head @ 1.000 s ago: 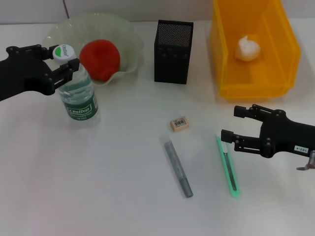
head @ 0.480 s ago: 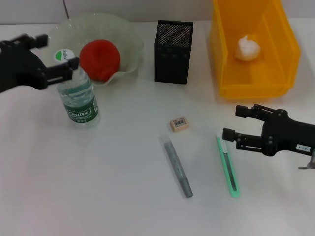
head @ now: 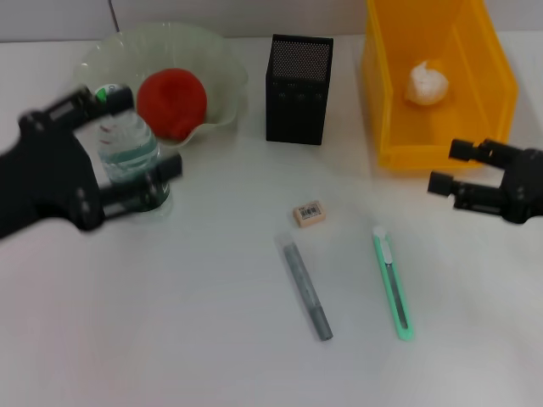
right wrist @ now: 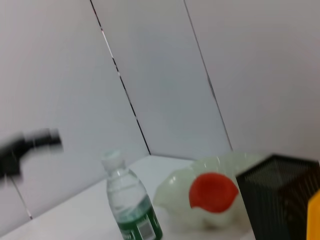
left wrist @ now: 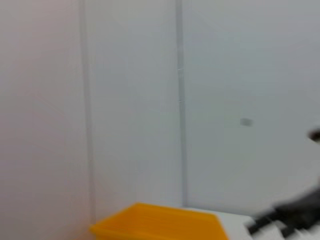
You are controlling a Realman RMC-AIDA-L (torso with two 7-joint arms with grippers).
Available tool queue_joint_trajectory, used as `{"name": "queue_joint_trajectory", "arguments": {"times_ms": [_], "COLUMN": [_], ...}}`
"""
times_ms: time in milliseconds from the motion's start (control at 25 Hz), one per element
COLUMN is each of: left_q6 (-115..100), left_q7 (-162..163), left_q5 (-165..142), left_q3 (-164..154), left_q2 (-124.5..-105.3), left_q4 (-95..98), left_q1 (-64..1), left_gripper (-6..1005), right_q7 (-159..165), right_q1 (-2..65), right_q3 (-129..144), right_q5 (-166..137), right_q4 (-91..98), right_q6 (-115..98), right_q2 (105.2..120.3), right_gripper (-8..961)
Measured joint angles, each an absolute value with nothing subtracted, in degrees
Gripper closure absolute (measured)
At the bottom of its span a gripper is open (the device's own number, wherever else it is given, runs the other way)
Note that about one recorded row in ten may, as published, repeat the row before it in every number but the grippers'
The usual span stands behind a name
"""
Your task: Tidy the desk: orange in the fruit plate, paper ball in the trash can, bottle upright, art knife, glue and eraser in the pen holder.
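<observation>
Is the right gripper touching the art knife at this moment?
Apart. The head view shows the right gripper open beside the trash can, with bare desk between it and the art knife lying nearer the robot.

You're seeing the left gripper (head: 114, 140) smeared by motion, covering much of the bottle (head: 129, 144); beside the pen holder (head: 298, 89), the trash can (head: 437, 80) runs off frame.
</observation>
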State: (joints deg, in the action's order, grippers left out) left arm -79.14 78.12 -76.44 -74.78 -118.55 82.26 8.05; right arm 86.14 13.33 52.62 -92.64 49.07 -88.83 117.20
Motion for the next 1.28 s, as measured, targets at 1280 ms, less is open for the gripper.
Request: {"name": "queue_joint_trajectory", "arguments": {"times_ms": [1280], "left_q6": [-94.6], "left_q7": [48.3], "left_q5": [-78.9], "left_q3": [-67.8], "left_q2": [-118.47], "left_q4": [38.6], "left_q1": [-7.5], "left_gripper": [139], "right_q7": [159.4], "right_q1": [33.5], "right_q3": [74.7], "right_q5": [-149.2], "right_q4": [92.2], "right_q6": [-106.4], "right_q2": [119.33], "right_gripper": [127]}}
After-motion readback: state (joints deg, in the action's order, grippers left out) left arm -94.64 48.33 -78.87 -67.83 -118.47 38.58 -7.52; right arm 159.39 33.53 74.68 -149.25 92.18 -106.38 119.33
